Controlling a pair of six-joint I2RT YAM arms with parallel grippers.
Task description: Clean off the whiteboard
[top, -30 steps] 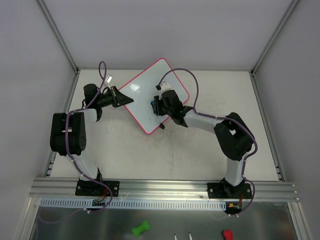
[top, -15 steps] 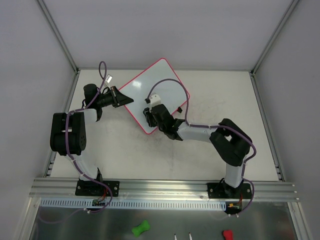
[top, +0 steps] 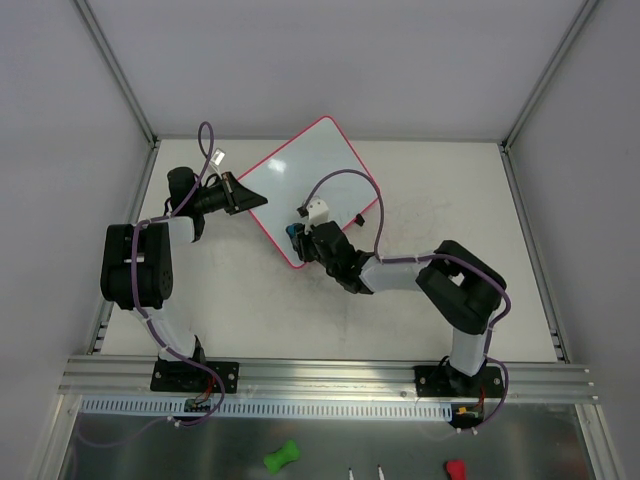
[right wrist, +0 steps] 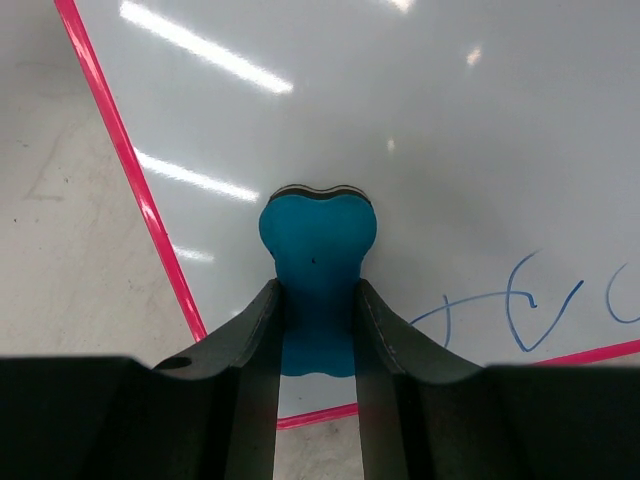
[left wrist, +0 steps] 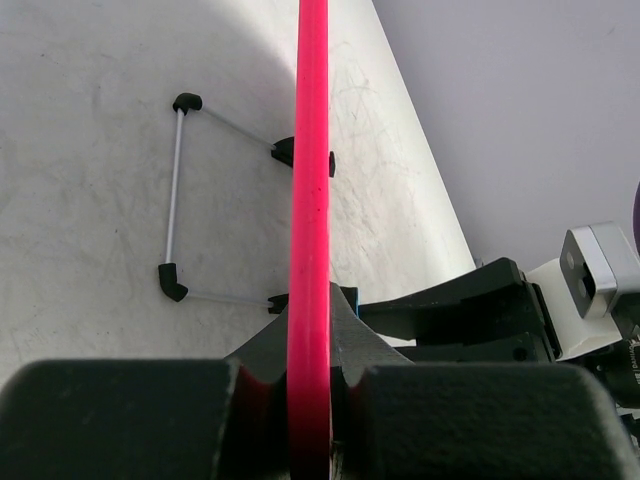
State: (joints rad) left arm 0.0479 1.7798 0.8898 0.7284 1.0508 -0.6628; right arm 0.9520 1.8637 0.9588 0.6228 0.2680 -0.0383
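The whiteboard (top: 300, 185), glossy white with a pink-red frame, lies tilted at the back middle of the table. My left gripper (top: 243, 195) is shut on its left edge; the pink frame (left wrist: 310, 200) runs between its fingers. My right gripper (top: 296, 238) is shut on the blue bone-shaped eraser (right wrist: 318, 275) and holds it on the board's near corner. Blue scribbles (right wrist: 520, 305) show on the board (right wrist: 400, 130) just right of the eraser. A wire stand (left wrist: 180, 190) shows under the board.
The table's grey walls stand at the left, back and right. A metal rail (top: 320, 375) runs along the near edge, with a green object (top: 282, 457) and a red object (top: 455, 469) below it.
My right gripper has dragged the eraser from near the board's middle down and left to its near corner. The left gripper and board have stayed put.
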